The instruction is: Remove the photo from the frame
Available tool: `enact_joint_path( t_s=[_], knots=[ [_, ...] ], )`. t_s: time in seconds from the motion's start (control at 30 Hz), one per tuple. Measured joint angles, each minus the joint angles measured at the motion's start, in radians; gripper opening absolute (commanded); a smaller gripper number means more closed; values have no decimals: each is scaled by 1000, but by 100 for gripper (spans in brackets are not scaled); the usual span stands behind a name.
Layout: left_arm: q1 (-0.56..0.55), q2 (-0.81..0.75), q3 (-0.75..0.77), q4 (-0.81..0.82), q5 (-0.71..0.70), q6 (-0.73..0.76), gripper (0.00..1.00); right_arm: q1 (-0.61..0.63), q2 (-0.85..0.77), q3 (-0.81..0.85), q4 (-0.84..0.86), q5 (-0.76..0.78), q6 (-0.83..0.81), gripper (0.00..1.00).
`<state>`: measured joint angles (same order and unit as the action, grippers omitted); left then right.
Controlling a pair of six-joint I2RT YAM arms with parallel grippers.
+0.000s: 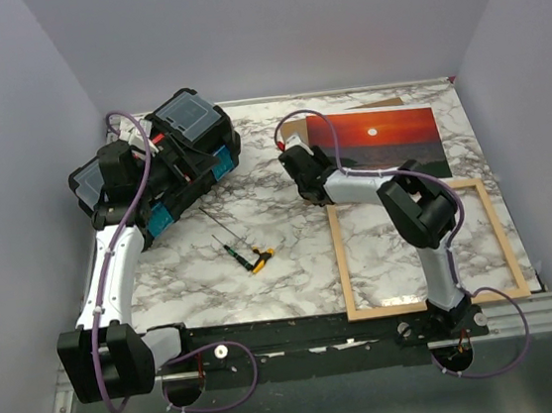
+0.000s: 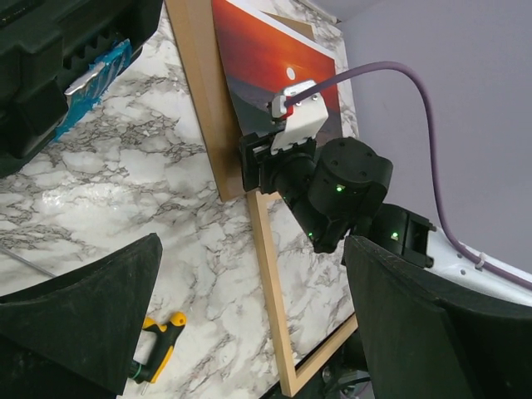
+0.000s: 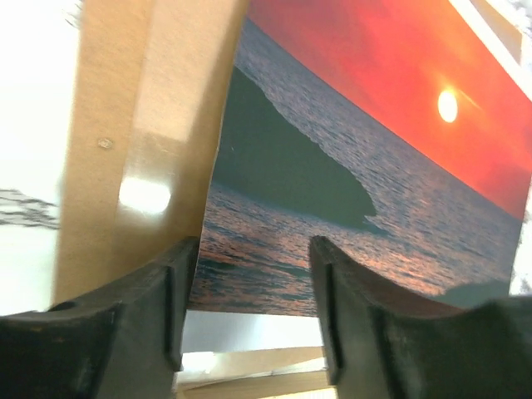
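The photo [image 1: 378,138], a red-orange sunset print, lies flat at the back right on a brown backing board [image 1: 385,103]. The light-wood frame [image 1: 340,259] lies apart from it, nearer the front right, with marble showing through. My right gripper [image 1: 291,157] sits low at the photo's left edge. In the right wrist view its jaws [image 3: 253,253] stand open either side of the photo [image 3: 349,158], with the board [image 3: 141,125] to the left. My left gripper [image 1: 167,169] hovers open over the toolbox; its view shows the frame [image 2: 268,258] and photo [image 2: 270,66].
A black toolbox [image 1: 192,126] with blue latches lies at the back left. A yellow-handled screwdriver [image 1: 259,259] and a thin metal rod [image 1: 220,223] lie mid-table. Grey walls close in the sides and back.
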<state>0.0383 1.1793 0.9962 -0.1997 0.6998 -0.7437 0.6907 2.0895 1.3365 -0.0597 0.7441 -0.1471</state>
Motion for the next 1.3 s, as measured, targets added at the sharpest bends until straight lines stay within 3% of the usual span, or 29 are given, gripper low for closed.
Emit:
enact_joint_path(
  t_s=[0.27, 0.53, 0.93, 1.3],
  knots=[
    [0, -36, 0, -34, -46, 53, 97, -3, -162, -19, -27, -266, 19, 86],
    [-1, -167, -5, -117, -69, 115, 98, -3, -499, -187, -49, -481, 71, 91],
    [-8, -473, 7, -273, -34, 156, 99, -3, -1191, -216, -320, -460, 374, 92],
    [-10, -708, 203, -319, -36, 129, 98, -3, -1466, -87, -568, -308, 534, 97]
  ],
)
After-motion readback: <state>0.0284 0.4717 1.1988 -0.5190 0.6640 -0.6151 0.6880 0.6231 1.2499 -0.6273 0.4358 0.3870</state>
